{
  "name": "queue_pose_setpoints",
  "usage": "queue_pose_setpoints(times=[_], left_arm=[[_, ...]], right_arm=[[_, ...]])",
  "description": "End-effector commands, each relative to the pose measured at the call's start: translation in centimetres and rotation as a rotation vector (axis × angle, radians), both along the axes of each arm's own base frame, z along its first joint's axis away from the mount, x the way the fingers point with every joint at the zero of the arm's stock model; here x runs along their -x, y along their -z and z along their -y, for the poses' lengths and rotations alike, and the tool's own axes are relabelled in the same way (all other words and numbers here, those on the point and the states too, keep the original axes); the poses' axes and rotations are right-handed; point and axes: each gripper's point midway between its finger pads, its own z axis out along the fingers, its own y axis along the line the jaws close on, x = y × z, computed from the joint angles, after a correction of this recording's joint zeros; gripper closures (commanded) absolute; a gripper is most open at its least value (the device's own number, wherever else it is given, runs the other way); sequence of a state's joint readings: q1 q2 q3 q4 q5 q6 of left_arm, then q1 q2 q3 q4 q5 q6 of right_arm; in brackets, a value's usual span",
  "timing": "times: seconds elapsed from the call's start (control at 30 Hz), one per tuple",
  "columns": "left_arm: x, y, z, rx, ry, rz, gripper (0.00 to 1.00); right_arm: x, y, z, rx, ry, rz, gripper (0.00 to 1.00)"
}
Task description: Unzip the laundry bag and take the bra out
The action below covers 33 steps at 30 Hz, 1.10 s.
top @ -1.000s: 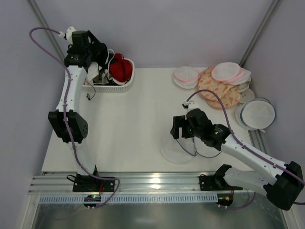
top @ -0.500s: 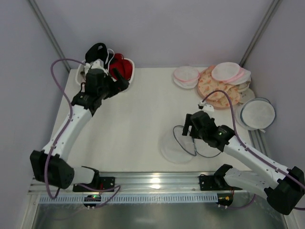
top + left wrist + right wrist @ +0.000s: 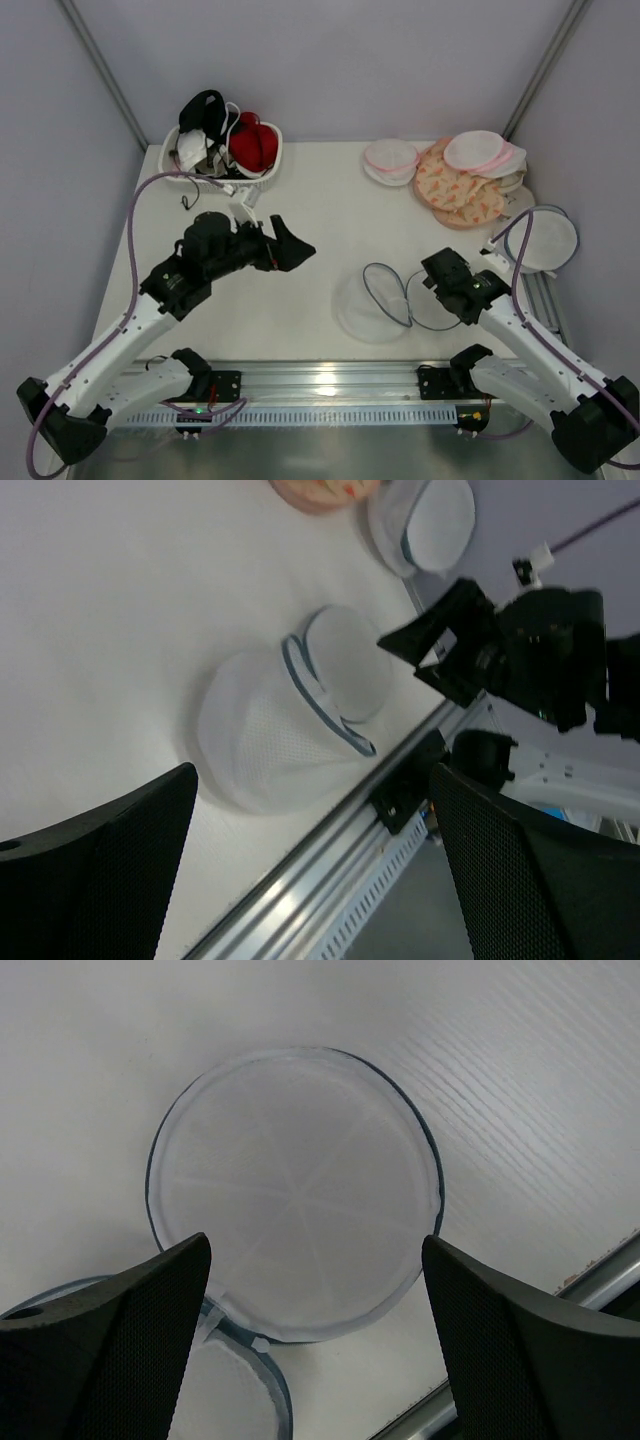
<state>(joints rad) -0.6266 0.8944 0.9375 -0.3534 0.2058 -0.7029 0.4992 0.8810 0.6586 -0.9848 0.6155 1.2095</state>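
The laundry bag (image 3: pixel 385 300) lies unzipped near the front of the table, its two round mesh halves with grey-blue rims spread side by side. My right gripper (image 3: pixel 440 272) hovers open over the right half (image 3: pixel 295 1195), and nothing is between its fingers; the other half (image 3: pixel 230 1400) shows at the lower left. My left gripper (image 3: pixel 298 245) stands open and empty over the table's middle, left of the bag (image 3: pixel 290 720). The black bra (image 3: pixel 203 108) lies on top of the white basket (image 3: pixel 250 183) at the back left, apart from both grippers.
A red bra (image 3: pixel 255 143) lies in the same basket. Pink-rimmed white rounds (image 3: pixel 390 158) and an orange patterned cloth (image 3: pixel 455 190) lie at the back right. A grey-rimmed white disc (image 3: pixel 545 240) sits at the right edge. A metal rail (image 3: pixel 320 380) runs along the front.
My left arm has swung from the basket at the back left to the table's middle. The right gripper has moved right, and the bag's half beneath it already lay open before.
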Motion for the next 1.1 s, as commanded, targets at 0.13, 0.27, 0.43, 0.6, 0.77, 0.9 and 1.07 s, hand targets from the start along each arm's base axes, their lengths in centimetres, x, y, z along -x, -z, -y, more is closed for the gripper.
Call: queue_pose_setpoints(times=[0.13,0.27,0.43,0.6,0.77,0.9,1.07], left_arm=[[4.8,6.3,7.1,-0.143,0.275,-0.076,0.01],[4.3,10.1,8.9,-0.252,0.280,-0.090,0.01],[3.4,13.6,10.7,-0.353,0.280,-0.103,0.01],[3.4,13.9,12.7,-0.337,0.302,-0.067,0.01],[3.9,13.3,15.7,-0.282,0.353,-0.020,0.01],[3.7,17.7,16.8,-0.362,0.369,-0.056,0.01],[2.5,21.9,16.5,-0.465,0.319,-0.074,0.20]], right_arm=[[0.9,-1.8,3.3,-0.003,0.188,0.101,0.11],[1.6,-0.8,3.6,-0.013,0.192,0.065,0.10],[2.1,-0.2,3.9,-0.022,0.181,0.057,0.10],[1.7,-0.7,3.9,-0.029,0.159,0.088,0.10],[1.2,-0.6,3.7,-0.026,0.130,0.075,0.10],[0.9,-0.5,3.5,-0.039,0.112,0.073,0.10],[0.7,-1.4,3.4,-0.044,0.085,0.115,0.10]])
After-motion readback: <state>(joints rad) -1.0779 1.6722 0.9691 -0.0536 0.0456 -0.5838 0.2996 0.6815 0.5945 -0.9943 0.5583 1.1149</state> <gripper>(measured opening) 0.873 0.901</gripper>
